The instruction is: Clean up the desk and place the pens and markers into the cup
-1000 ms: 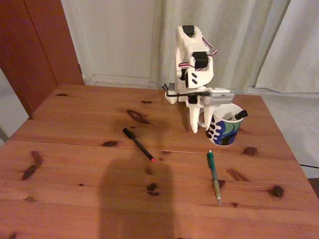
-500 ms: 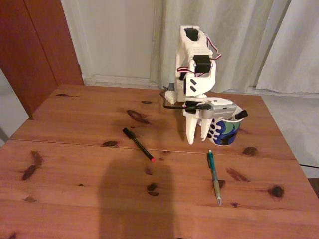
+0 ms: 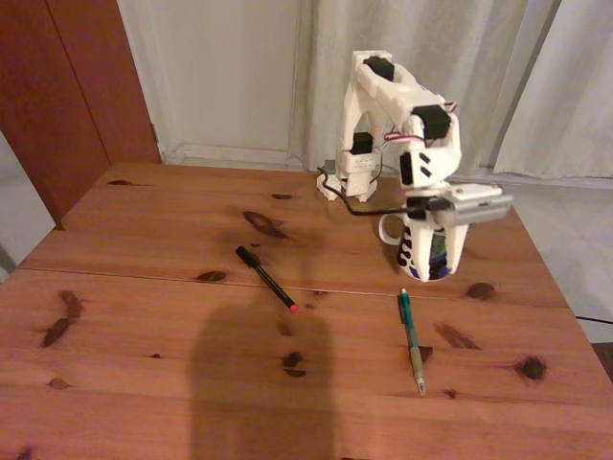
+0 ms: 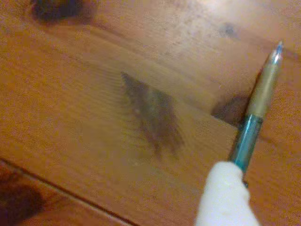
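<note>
Desk (image 3: pixel 144 316) wide, two pens loose. Cup (image 3: pixel 433 251) behind gripper (image 3: pixel 428 264) — elbow swing may clip it. Gripper over teal pen (image 4: pixel 251 127), fingers part open; off-centre pinch could roll it. Black pen (image 3: pixel 266 278) lies left.

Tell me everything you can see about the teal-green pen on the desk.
The teal-green pen is a slim stick with a see-through teal barrel, a duller olive-grey grip section and a fine pointed tip, as the wrist view shows. It looks like plastic. It lies flat on the reddish-brown wooden desk, nearly lengthwise toward the camera in the fixed view, tip nearest the viewer, just in front of the cup but apart from it. In the wrist view a white gripper finger overlaps its rear end; whether they touch is unclear.
</note>
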`<state>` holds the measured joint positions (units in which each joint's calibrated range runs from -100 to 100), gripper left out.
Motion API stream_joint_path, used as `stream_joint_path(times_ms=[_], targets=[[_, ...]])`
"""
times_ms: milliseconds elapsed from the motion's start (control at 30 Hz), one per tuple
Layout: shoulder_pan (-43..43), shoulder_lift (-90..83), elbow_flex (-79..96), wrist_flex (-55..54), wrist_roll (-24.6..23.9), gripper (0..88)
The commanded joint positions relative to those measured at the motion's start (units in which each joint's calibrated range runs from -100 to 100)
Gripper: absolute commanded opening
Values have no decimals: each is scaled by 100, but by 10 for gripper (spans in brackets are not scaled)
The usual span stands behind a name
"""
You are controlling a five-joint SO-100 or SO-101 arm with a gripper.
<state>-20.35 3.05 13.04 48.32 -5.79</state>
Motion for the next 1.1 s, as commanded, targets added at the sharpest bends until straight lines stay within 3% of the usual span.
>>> stream_joint_path(times_ms=[0, 400, 1067], targets=[[-36, 311, -564, 24, -134, 177], [214, 1784, -1619, -2, -244, 177], [495, 2719, -1944, -19, -186, 177]])
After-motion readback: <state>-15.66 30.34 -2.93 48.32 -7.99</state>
